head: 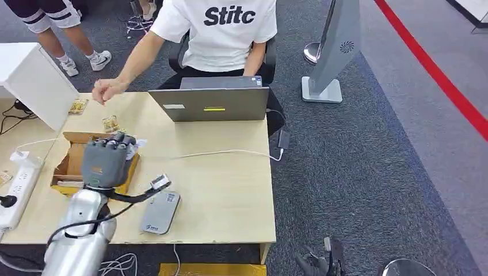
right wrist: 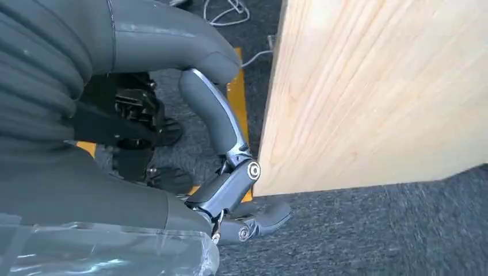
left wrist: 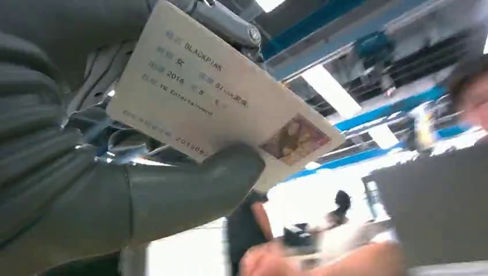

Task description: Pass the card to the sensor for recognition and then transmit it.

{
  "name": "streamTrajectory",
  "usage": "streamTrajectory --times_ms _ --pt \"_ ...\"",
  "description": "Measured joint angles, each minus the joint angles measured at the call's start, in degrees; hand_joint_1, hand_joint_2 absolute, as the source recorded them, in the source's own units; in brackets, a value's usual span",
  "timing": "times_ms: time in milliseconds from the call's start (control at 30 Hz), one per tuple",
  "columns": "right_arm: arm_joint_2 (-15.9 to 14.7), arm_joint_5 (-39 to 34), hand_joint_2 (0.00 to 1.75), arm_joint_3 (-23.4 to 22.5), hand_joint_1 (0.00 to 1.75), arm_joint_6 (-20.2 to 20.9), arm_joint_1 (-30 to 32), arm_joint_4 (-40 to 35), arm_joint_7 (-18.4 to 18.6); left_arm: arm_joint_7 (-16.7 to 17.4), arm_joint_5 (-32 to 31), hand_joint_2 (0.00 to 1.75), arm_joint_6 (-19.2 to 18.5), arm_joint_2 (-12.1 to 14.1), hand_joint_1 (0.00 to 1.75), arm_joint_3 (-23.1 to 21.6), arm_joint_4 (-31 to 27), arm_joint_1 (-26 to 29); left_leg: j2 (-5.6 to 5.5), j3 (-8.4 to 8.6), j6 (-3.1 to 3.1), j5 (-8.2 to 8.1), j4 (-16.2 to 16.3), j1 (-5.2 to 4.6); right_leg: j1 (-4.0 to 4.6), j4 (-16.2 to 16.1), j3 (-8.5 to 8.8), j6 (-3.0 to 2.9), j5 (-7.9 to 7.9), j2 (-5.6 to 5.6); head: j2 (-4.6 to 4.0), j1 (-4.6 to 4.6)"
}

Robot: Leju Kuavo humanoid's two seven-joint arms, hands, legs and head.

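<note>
My left hand (head: pixel 106 158) is raised over the left part of the wooden table (head: pixel 230 190), its back toward the head view. In the left wrist view its thumb (left wrist: pixel 190 190) presses a white card (left wrist: pixel 218 100) with printed text and a small photo against the fingers. The grey card sensor (head: pixel 160 213) lies flat on the table, nearer the front edge and to the right of that hand. My right hand (right wrist: pixel 230 172) hangs low beside the table's wooden side (right wrist: pixel 374 98), fingers loosely bent and holding nothing; it is also at the bottom of the head view, right hand (head: pixel 319 263).
A person in a white T-shirt (head: pixel 221 31) sits behind a grey laptop (head: pixel 216 103), with a fist (head: pixel 106 89) held above the table. A cardboard box (head: pixel 69 167) lies under my left hand. A power strip (head: pixel 14 190) and a white cable (head: pixel 230 152) lie nearby.
</note>
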Motion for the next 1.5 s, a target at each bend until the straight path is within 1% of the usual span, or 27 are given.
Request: streamTrajectory --times_ms 100,167,233,300,433,567,700,800,833,967,1100,1267,1400,1500 --pt "-0.1 -0.9 1.75 -0.6 0.00 -0.1 0.7 0.0 -0.7 -3.5 3.4 1.75 -0.5 -3.4 1.75 0.0 -5.9 5.2 0.03 0.02 0.05 -0.06 0.0 -0.01 -0.01 0.0 0.00 0.04 -0.03 0.00 0.00 -0.04" --pt "-0.1 -1.7 1.75 -1.2 0.00 -0.2 1.1 0.0 -1.3 -5.7 5.1 1.75 -0.6 -5.1 1.75 0.0 -8.3 9.0 0.03 0.02 0.12 -0.12 0.0 -0.01 -0.01 0.0 0.00 0.06 -0.06 0.00 0.00 -0.07" --pt "-0.3 -2.1 1.75 -1.6 0.00 -0.2 1.7 0.0 -1.9 -6.6 5.4 1.75 -0.1 -6.4 1.75 0.0 -9.1 12.4 0.02 0.02 0.20 -0.18 0.0 0.00 0.00 0.0 0.01 0.19 -0.18 0.00 0.00 -0.04" --pt "-0.4 -2.3 1.75 -2.0 0.00 -0.3 2.2 0.0 -2.4 -7.3 6.7 1.75 0.1 -7.4 1.75 0.0 -9.1 15.3 0.01 0.01 0.20 -0.17 0.0 0.01 0.01 0.0 0.00 0.18 -0.18 0.00 0.00 -0.04" --pt "-0.6 -2.7 1.75 -2.8 0.00 -0.3 3.1 0.0 -3.1 -7.8 7.2 1.75 1.0 -7.9 1.75 0.0 -7.3 18.2 -0.01 -0.02 0.18 -0.16 0.0 0.02 0.02 0.0 0.01 0.18 -0.18 -0.02 0.00 -0.07" --pt "-0.7 -2.6 1.75 -3.0 0.00 -0.4 3.3 0.0 -3.1 -7.4 5.0 1.75 1.9 -8.1 1.75 1.0 -4.0 18.7 -0.01 -0.03 0.14 -0.12 0.0 0.03 0.02 0.0 0.01 0.17 -0.17 -0.02 0.00 -0.04" --pt "-0.7 -2.2 1.75 -3.4 0.00 -0.4 3.4 0.0 -3.0 -7.0 3.4 1.75 1.7 -8.1 1.75 1.9 -1.1 18.6 -0.04 -0.01 0.08 -0.08 0.0 0.02 0.02 0.0 0.02 0.17 -0.15 -0.04 0.00 -0.04" --pt "-0.7 -1.9 1.75 -3.6 0.00 -0.3 3.3 0.0 -2.8 -4.8 1.6 1.75 2.1 -8.1 1.75 2.9 3.2 17.7 -0.05 -0.01 0.08 -0.08 0.0 0.02 0.01 0.0 0.02 0.17 -0.15 -0.06 0.00 -0.04" --pt "-0.7 -1.7 1.75 -3.7 0.00 -0.3 3.3 0.0 -2.8 -4.2 1.5 1.75 2.5 -8.1 1.75 3.5 4.7 17.4 -0.05 -0.01 0.08 -0.08 0.0 0.02 0.01 0.0 0.02 0.17 -0.15 -0.06 0.00 -0.07" --pt "-0.7 -1.5 1.75 -3.8 0.00 -0.3 3.3 0.0 -2.8 -4.2 3.4 1.75 3.2 -8.0 1.75 5.8 8.9 16.1 -0.05 0.00 0.08 -0.08 0.0 0.02 0.02 0.0 0.02 0.16 -0.15 -0.06 0.00 -0.04" --pt "-0.7 -1.5 1.75 -3.8 0.00 -0.3 3.3 0.0 -2.8 -4.4 3.8 1.75 3.3 -7.9 1.75 7.0 11.0 15.3 -0.05 0.00 0.08 -0.08 0.0 0.03 0.02 0.0 0.02 0.16 -0.15 -0.06 0.00 -0.07" --pt "-0.7 -1.4 1.75 -3.8 0.00 -0.3 3.3 0.0 -2.8 -4.4 3.8 1.75 3.6 -7.9 1.75 7.4 12.1 14.5 -0.07 -0.02 0.08 -0.08 0.0 0.02 0.02 0.0 0.04 0.16 -0.15 -0.07 0.00 -0.04" --pt "-0.7 -1.0 1.75 -3.8 0.00 0.2 3.3 0.0 -2.6 -3.3 3.8 1.75 2.9 -7.8 1.75 8.9 12.8 13.8 -0.07 -0.01 0.08 -0.08 0.0 0.02 0.02 0.0 0.06 0.16 -0.15 -0.08 0.00 -0.07" --pt "-0.7 -0.8 1.75 -3.8 0.00 0.2 3.3 0.0 -2.5 -3.3 3.7 1.75 3.0 -7.6 1.75 10.1 13.1 13.1 -0.07 0.00 0.05 -0.06 0.0 0.03 0.02 0.0 0.06 0.16 -0.15 -0.08 0.00 -0.04"
